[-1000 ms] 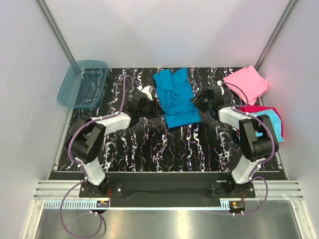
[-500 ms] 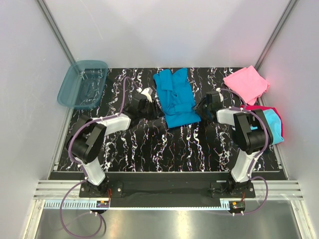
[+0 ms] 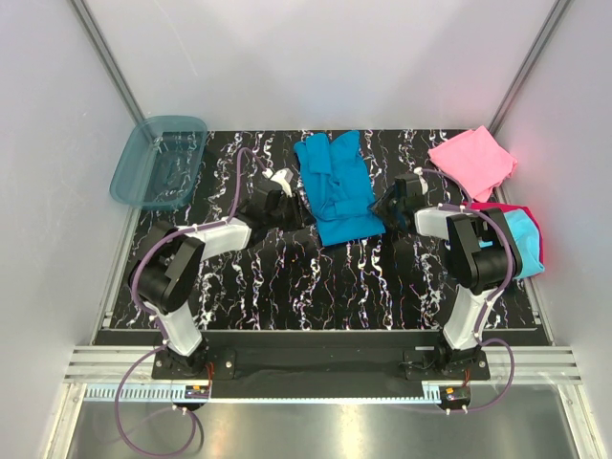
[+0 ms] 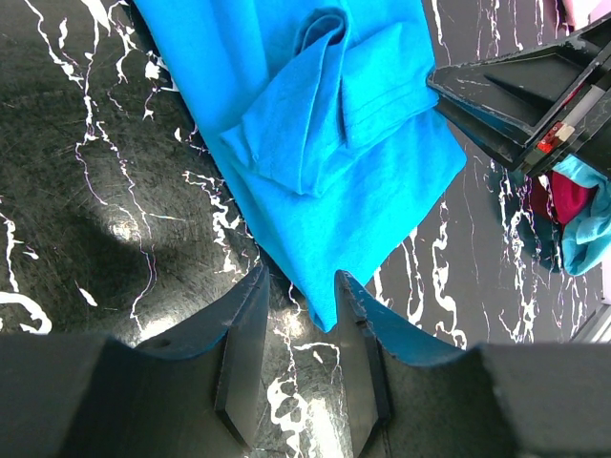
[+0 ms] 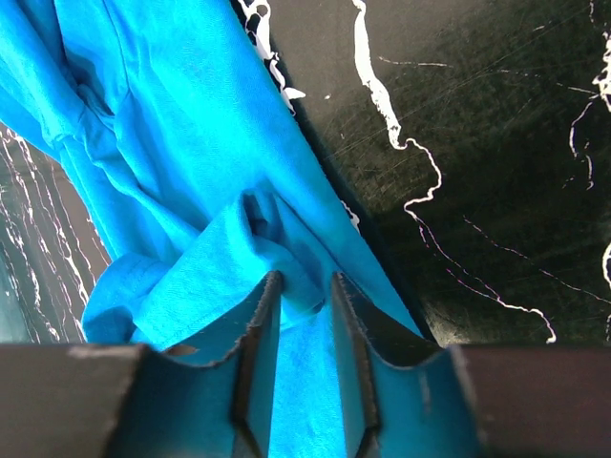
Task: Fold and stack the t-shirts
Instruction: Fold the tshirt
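On the marbled black table [image 3: 287, 287], centre back, the teal-blue shirt [image 3: 335, 182] is lying loosely folded lengthwise. The overhead and left wrist views are showing the pink shirt [image 3: 471, 161], back right. Left wrist view: the left gripper [image 4: 301, 286] is holding its jaws apart, with the shirt's near corner between the tips, unpinched. Right wrist view: the right gripper [image 5: 304, 286] is straddling a bunched fold; cannot tell if it is pinching.
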Controlling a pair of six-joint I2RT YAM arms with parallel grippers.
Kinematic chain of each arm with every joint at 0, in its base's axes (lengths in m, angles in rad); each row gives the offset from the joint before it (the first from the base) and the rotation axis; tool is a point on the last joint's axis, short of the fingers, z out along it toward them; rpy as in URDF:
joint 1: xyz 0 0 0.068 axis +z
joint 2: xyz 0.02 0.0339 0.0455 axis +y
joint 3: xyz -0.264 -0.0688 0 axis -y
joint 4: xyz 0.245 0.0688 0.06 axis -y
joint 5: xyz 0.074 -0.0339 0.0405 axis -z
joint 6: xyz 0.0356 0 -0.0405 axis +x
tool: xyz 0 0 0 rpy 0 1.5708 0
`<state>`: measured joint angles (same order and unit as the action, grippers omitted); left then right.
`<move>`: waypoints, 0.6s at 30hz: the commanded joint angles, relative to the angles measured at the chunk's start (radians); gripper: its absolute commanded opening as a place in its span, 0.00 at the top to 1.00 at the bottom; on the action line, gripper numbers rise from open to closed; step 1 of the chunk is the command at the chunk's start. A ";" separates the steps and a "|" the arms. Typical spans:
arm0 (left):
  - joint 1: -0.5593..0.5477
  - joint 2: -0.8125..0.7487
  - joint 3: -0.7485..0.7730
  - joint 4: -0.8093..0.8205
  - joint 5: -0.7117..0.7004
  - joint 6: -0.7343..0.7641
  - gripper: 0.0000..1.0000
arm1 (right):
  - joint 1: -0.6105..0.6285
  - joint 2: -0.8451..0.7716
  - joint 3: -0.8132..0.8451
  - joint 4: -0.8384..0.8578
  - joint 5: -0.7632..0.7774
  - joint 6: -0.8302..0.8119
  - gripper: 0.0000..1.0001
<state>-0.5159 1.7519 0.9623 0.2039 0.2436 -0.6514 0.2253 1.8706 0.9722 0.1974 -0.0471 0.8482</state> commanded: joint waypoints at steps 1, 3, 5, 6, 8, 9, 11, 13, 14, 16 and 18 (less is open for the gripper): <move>-0.003 0.003 0.030 0.046 0.019 0.007 0.62 | -0.003 -0.028 0.034 0.014 -0.005 -0.003 0.67; -0.003 0.001 0.029 0.046 0.017 0.007 0.62 | -0.004 -0.042 0.034 0.007 -0.004 -0.001 0.74; -0.003 0.001 0.026 0.046 0.019 0.007 0.63 | -0.004 -0.050 0.030 0.004 -0.004 -0.001 0.83; -0.003 0.000 0.024 0.046 0.017 0.007 0.63 | -0.004 -0.054 0.028 0.002 -0.004 0.000 0.85; -0.003 -0.005 0.018 0.049 0.017 0.006 0.63 | -0.004 -0.059 0.025 0.000 -0.005 0.002 0.96; -0.003 -0.006 0.016 0.049 0.017 0.006 0.63 | -0.004 -0.060 0.025 -0.001 -0.007 0.003 1.00; -0.003 -0.011 0.013 0.048 0.017 0.006 0.63 | -0.004 -0.060 0.025 -0.001 -0.007 0.006 1.00; -0.003 -0.015 0.012 0.048 0.014 0.007 0.63 | -0.004 -0.064 0.028 -0.001 -0.011 0.009 1.00; -0.003 -0.017 0.012 0.048 0.016 0.007 0.63 | -0.004 -0.068 0.031 0.002 -0.011 0.012 1.00; -0.003 -0.014 0.012 0.048 0.016 0.007 0.63 | -0.003 -0.068 0.046 -0.004 -0.013 0.014 1.00; -0.003 -0.014 0.012 0.049 0.016 0.007 0.63 | -0.004 -0.057 0.082 -0.016 -0.016 0.012 1.00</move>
<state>-0.5159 1.7515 0.9623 0.2035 0.2436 -0.6514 0.2253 1.8484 0.9836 0.1772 -0.0544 0.8585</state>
